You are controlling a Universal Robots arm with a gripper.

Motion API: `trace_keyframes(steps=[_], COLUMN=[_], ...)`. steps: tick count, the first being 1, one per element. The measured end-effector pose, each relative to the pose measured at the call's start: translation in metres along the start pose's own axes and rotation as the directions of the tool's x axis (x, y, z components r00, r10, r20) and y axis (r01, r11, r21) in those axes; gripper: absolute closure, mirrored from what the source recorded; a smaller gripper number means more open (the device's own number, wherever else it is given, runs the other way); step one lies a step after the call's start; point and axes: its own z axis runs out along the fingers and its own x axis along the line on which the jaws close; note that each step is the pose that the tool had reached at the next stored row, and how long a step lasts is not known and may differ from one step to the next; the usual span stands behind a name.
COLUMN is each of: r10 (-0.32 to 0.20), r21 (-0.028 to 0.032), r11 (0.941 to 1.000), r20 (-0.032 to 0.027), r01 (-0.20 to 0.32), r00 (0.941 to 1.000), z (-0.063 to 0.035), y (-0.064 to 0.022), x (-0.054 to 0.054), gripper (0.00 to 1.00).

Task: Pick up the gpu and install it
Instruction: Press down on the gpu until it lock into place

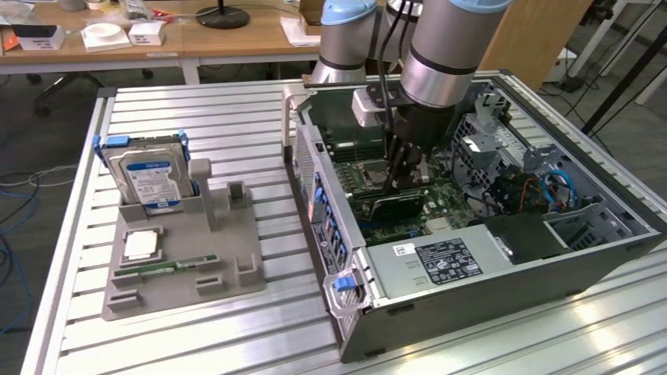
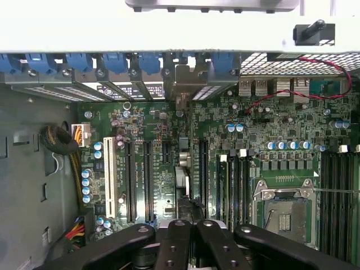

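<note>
The gpu (image 1: pixel 401 205) stands on edge inside the open computer case (image 1: pixel 323 195), its black cooler just above the green motherboard (image 1: pixel 438 199). My gripper (image 1: pixel 399 181) comes down from above and is shut on nothing near the card's upper edge. In the wrist view the black fingers (image 2: pixel 174 242) press together near the thin card (image 2: pixel 181 174), seen edge-on. Its silver end bracket (image 2: pixel 183 84) reaches the row of rear slot covers. The card lies along a long black expansion slot (image 2: pixel 201 169) of the motherboard (image 2: pixel 163 185).
A grey fixture (image 1: pixel 219 258) on the exterior view's left holds a silver hard drive (image 1: pixel 151 178), a processor (image 1: pixel 140 244) and a memory stick (image 1: pixel 167 266). Inside the case are the power supply (image 1: pixel 443 262), drive bays (image 1: pixel 583 226), cables (image 2: pixel 59 143) and a processor socket (image 2: pixel 284 211).
</note>
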Motion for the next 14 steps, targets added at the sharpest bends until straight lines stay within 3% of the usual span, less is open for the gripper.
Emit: trace_keyframes(steps=[14], r10=[0.0], r21=[0.0], r11=[1.0], r20=[0.0], r01=[0.0], r00=[1.0], z=[0.0052], y=[-0.0001], x=[0.0003], gripper=[0.89])
